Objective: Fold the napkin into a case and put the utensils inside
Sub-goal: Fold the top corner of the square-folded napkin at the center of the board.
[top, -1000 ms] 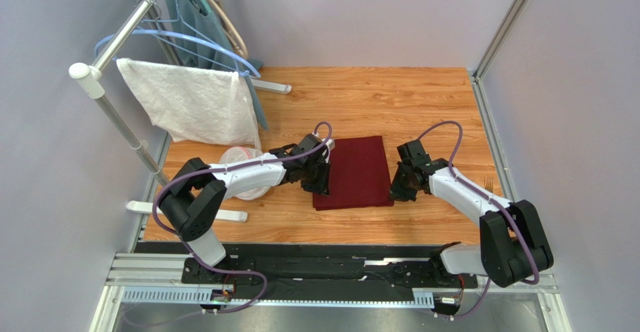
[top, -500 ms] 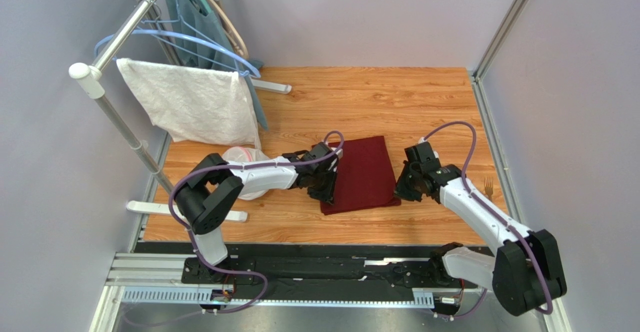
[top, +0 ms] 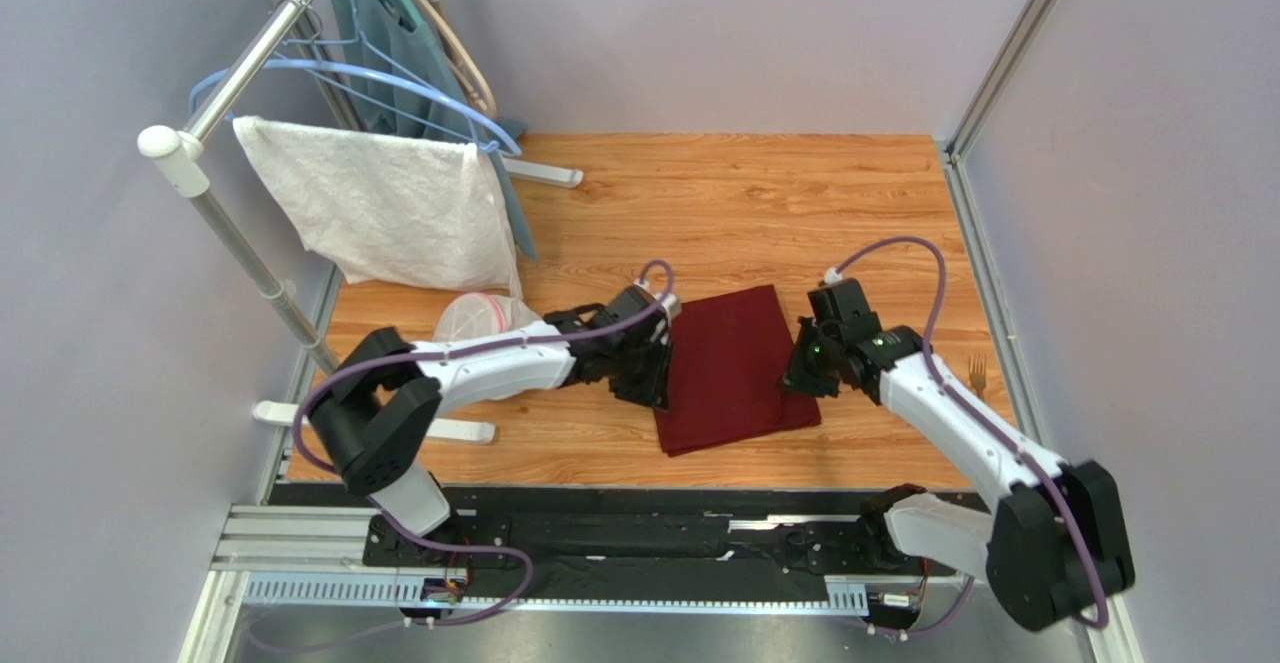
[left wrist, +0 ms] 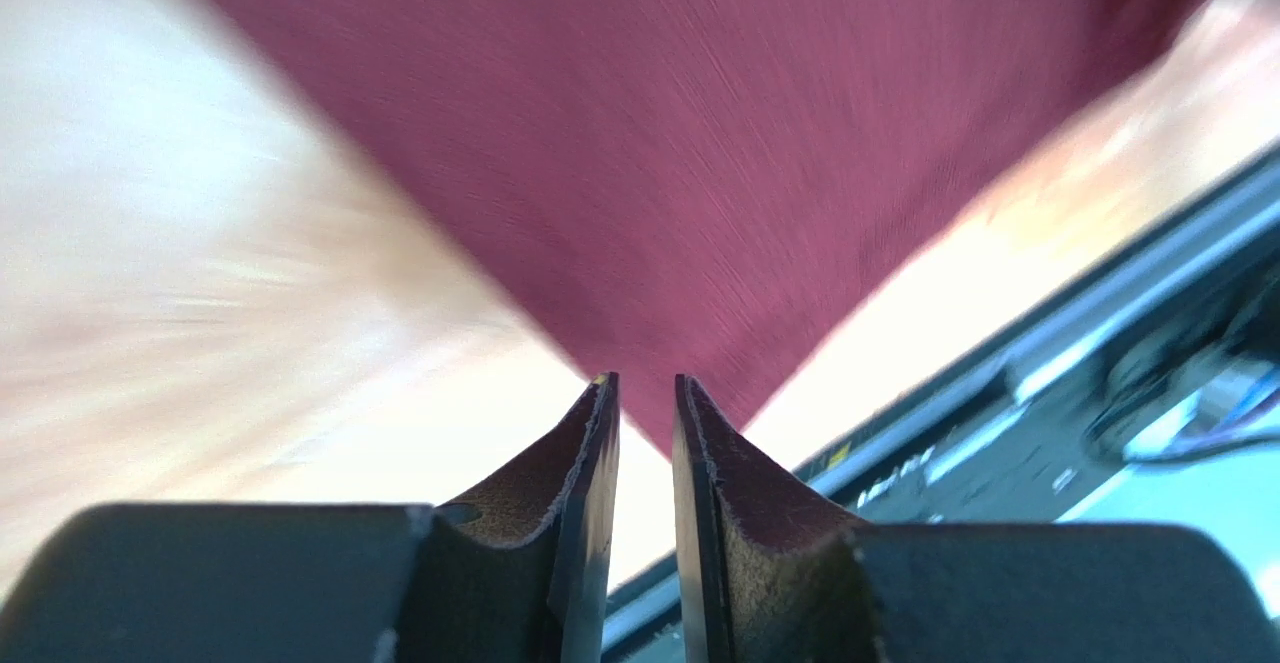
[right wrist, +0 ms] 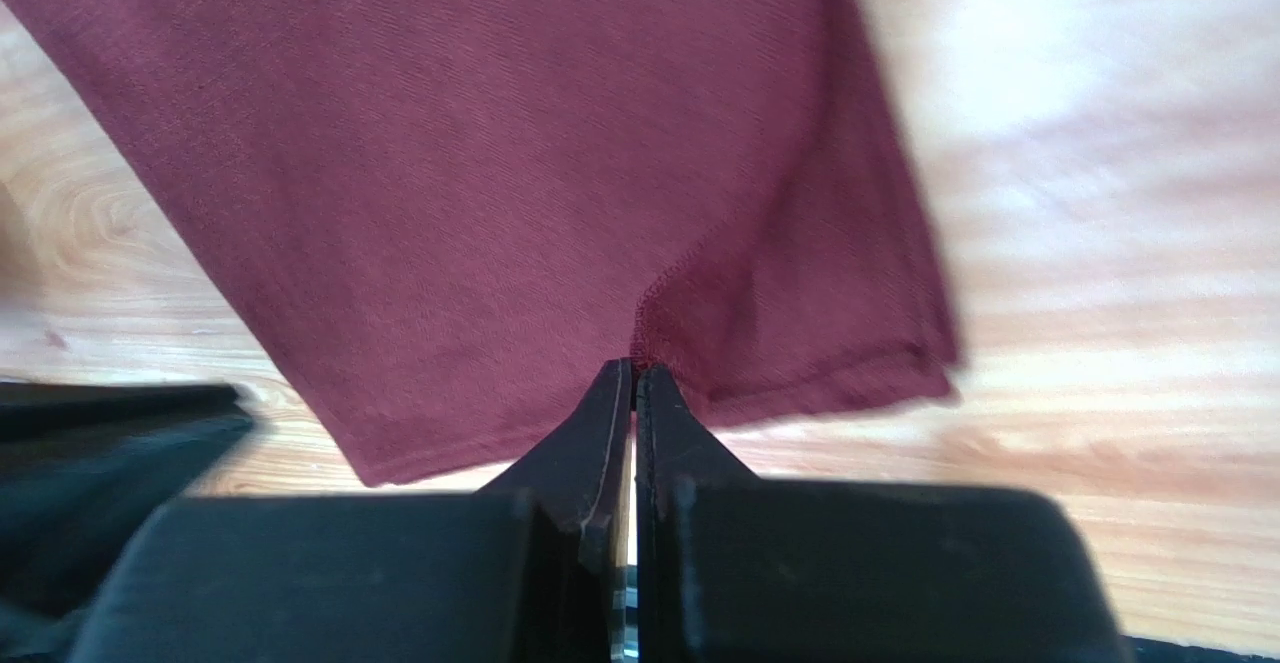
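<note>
On the wood-grain plank counter, between the two arms, lies the dark maroon soft-cloth napkin. It is folded to a skewed rectangle, not yet a narrow case. Left claw at napkin's left edge: almost together, thin slit, cloth corner loose below its tips. Right claw at napkin's right edge: clamped tight on the stitched hem, cloth puckers there. Risks: limp weave slips from the right pinch; uneven pull skews the layers and the fold opens. Small tan fork sits well right of napkin.
</note>
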{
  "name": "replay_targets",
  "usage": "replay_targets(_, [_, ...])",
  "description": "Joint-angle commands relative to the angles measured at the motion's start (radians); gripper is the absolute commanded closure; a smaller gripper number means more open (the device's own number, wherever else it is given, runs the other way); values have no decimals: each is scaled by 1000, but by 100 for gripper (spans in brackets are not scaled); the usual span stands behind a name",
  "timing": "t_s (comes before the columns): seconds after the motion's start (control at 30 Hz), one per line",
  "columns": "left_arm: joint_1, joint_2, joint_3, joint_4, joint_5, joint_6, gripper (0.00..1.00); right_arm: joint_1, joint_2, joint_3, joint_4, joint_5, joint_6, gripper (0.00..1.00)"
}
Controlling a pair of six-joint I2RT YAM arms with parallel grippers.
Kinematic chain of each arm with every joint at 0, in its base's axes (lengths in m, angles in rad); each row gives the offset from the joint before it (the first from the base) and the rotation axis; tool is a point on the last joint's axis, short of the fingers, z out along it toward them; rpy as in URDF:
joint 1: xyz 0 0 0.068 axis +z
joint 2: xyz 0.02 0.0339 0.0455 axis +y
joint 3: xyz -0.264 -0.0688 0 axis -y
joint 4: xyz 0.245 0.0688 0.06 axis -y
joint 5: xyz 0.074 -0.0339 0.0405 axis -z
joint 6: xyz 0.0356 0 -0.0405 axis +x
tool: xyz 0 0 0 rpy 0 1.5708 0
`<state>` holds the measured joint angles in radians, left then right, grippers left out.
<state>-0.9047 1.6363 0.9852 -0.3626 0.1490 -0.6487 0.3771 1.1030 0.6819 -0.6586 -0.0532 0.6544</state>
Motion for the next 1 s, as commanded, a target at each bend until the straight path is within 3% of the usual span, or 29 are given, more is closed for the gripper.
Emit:
replay_targets(0.0, [151,-107,-23,7,-2,-5,71,57,226,192,155,-89,-39,100])
replay_targets(0.2, [234,-102,-23,40,38,-6,71,152,564,489,191,-145,-42,100])
replay_targets(0.43, [263,-130,-52,44,29,-3,71,190,779,682,197,-195,-33,100])
replay_targets(0.97, [263,-171,-132,74,49,-17,72,203,899,783,197,-224,-45,100])
